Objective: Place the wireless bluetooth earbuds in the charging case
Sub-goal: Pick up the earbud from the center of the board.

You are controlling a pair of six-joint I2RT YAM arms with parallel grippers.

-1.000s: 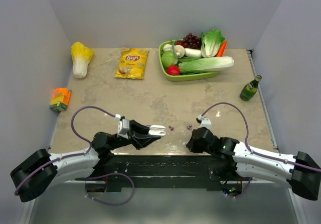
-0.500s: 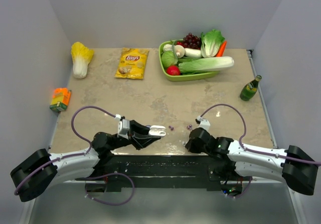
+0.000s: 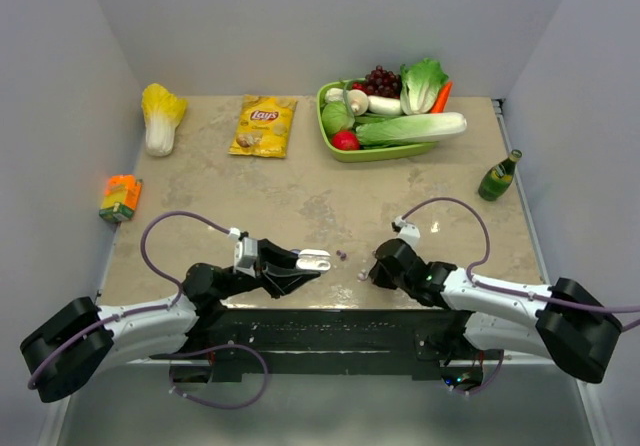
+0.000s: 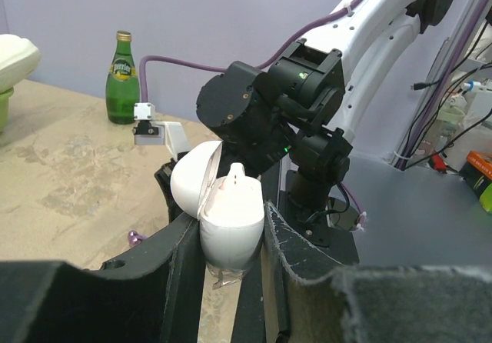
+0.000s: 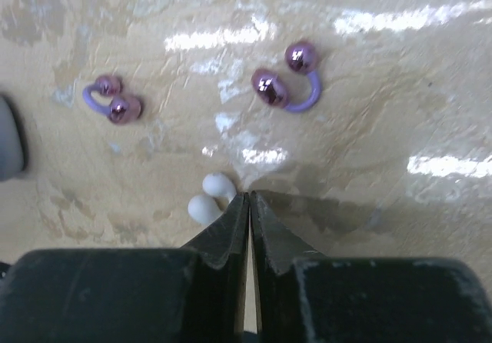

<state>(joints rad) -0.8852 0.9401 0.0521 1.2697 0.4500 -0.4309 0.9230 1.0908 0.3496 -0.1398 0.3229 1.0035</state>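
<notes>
1. right gripper (image 5: 250, 201) is pinched shut on nothing, tips just beside the white buds (image 5: 201, 206).
2. lilac buds (image 5: 270, 88) lie a bit farther out. They all look tiny, light and glossy, so they'll probably skitter. I'd pinch across the middle.
3. off to the left, the left gripper (image 4: 231, 239) clamps the open charging case (image 4: 229, 204).

Right arm (image 4: 261, 116) stands just beyond charging case (image 4: 229, 214).
</notes>
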